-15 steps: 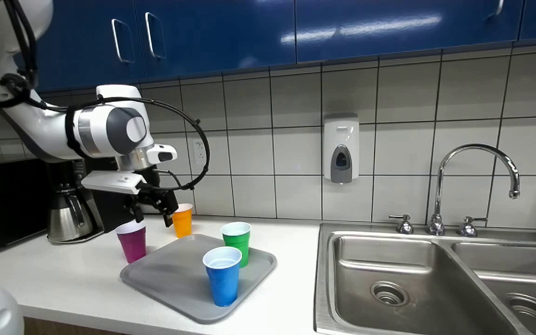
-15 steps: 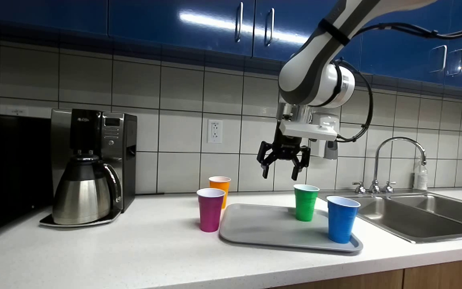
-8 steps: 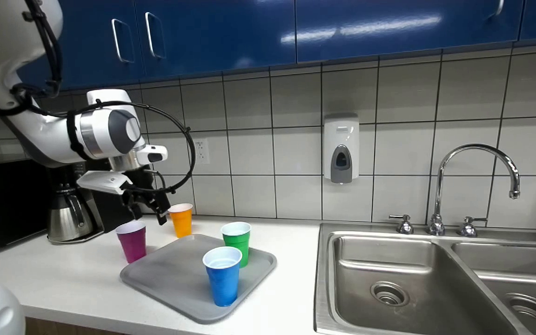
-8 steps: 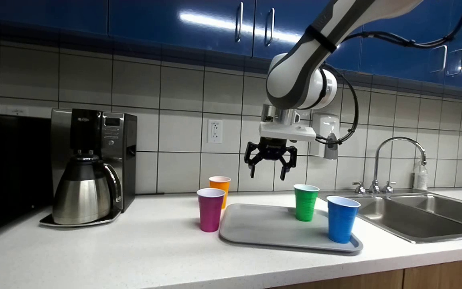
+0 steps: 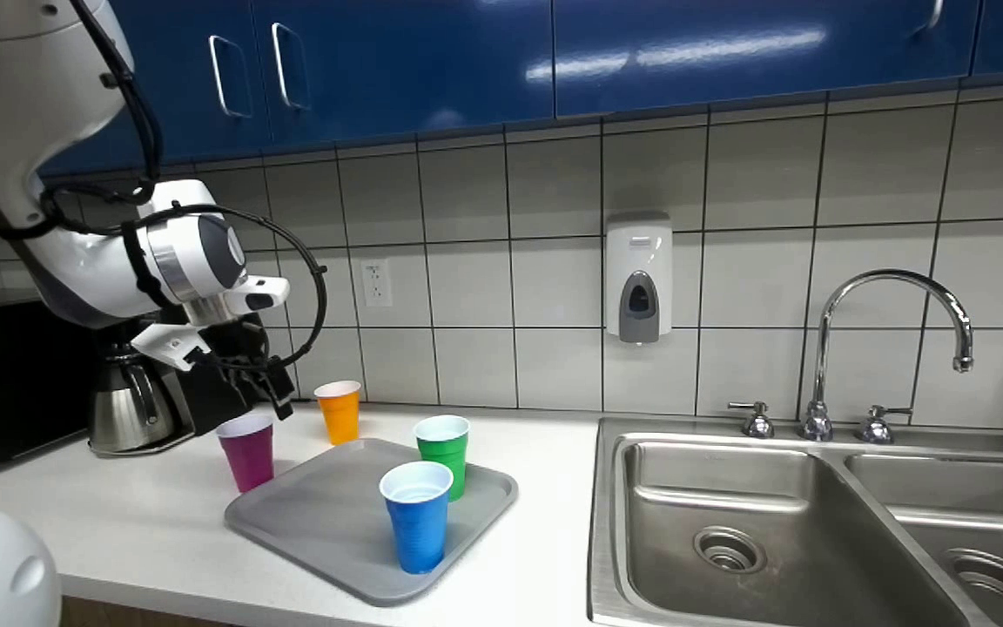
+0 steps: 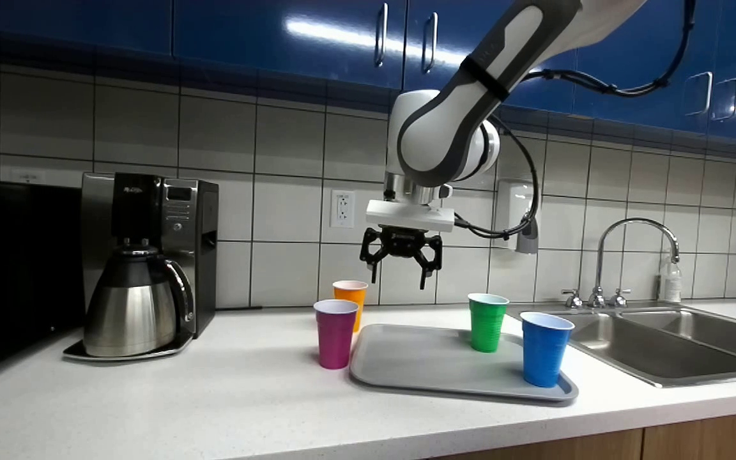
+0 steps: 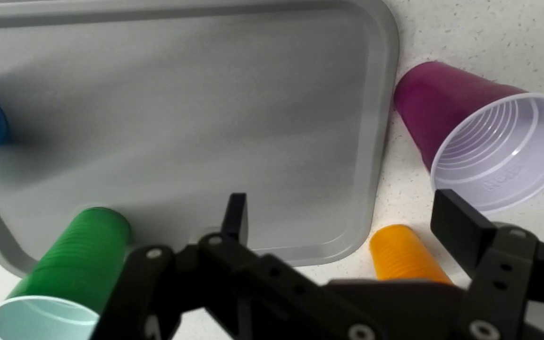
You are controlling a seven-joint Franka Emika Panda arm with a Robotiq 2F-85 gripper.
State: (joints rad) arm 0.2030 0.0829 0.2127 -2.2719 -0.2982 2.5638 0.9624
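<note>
White counter (image 6: 240,402): purple cup (image 6: 335,340), orange cup (image 5: 339,416), long axes vertical, mouths up; hand (image 6: 398,283) spread apart.

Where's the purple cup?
In an exterior view, the purple cup stands on the counter, just left of the gray tray, in front of the orange cup.

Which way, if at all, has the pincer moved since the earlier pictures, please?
Yes: in an exterior view, the pincer has shifted toward the picture's left, appearing nearer the fixed wall outlet than before.
</note>
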